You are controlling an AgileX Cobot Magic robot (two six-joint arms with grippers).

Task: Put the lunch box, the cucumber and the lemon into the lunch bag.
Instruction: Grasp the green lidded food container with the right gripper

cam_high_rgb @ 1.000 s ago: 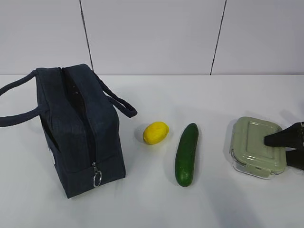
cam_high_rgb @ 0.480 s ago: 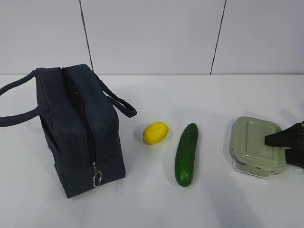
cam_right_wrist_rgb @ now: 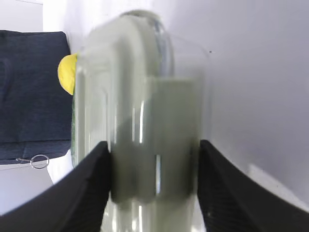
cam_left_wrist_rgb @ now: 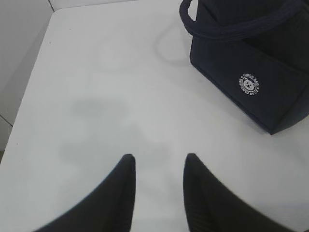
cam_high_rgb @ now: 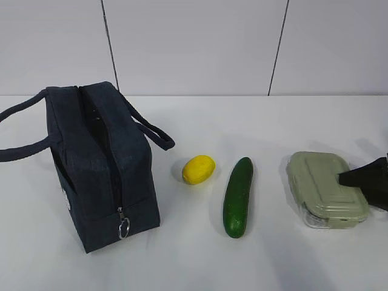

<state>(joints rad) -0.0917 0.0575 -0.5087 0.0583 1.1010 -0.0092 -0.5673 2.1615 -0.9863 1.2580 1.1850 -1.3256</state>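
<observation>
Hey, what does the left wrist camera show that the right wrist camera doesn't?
Only the left wrist view shows the left gripper, its jaws apart over bare white table with nothing between them, plus the white round bear logo on the bag's side and one padded loop handle.

Only the right wrist view shows the right gripper with its fingers either side of the clear glass lunch box with the sage-green lid, the bright yellow lemon and the metal ring zipper pull.

Both show the dark navy fabric lunch bag.
</observation>
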